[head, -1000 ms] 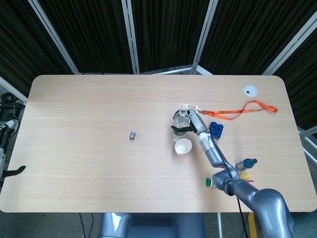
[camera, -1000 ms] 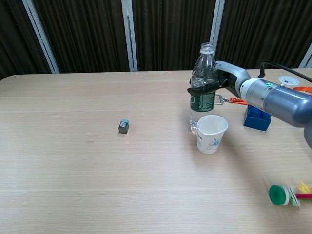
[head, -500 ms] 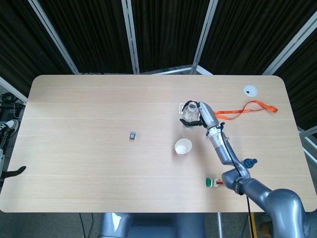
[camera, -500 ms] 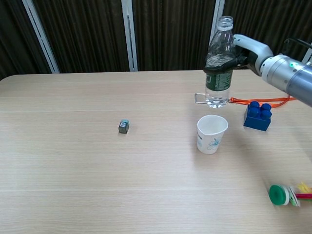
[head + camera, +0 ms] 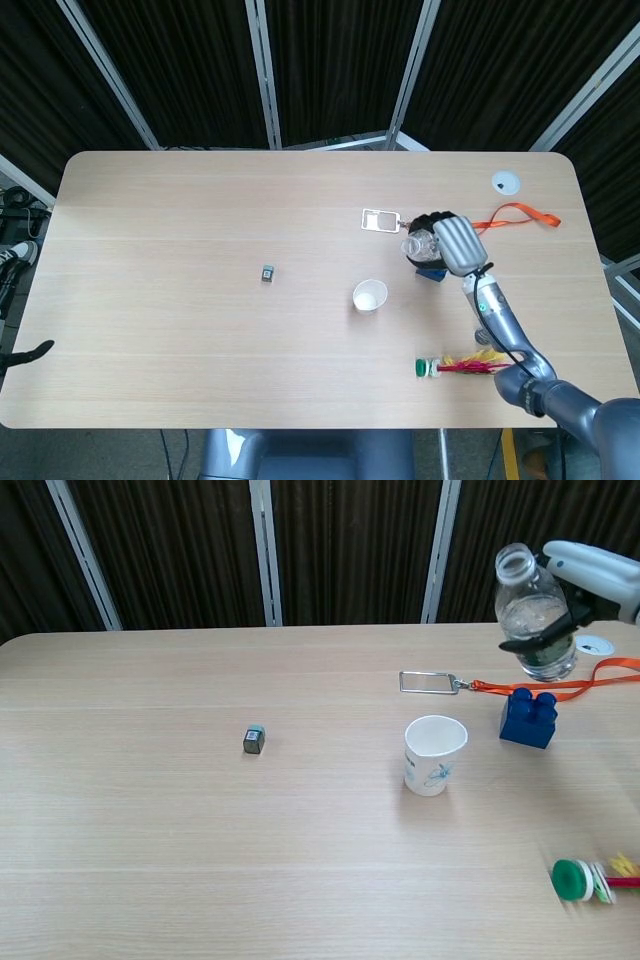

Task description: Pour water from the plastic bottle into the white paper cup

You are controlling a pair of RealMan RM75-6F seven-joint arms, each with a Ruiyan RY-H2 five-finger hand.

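Bottle lifted, swung right of the cup.
My right hand (image 5: 598, 577) gripped the plastic bottle (image 5: 533, 615), raised from beside the white paper cup (image 5: 434, 754); bare tabletop (image 5: 150, 830) lay leftward.

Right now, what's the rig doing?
The right hand holds the plastic bottle lifted well above the table, uncapped and tilted a little toward the white paper cup. The bottle hangs up and to the right of the cup, above the blue block. No water shows pouring. The left hand is visible at the left edge of the head view.
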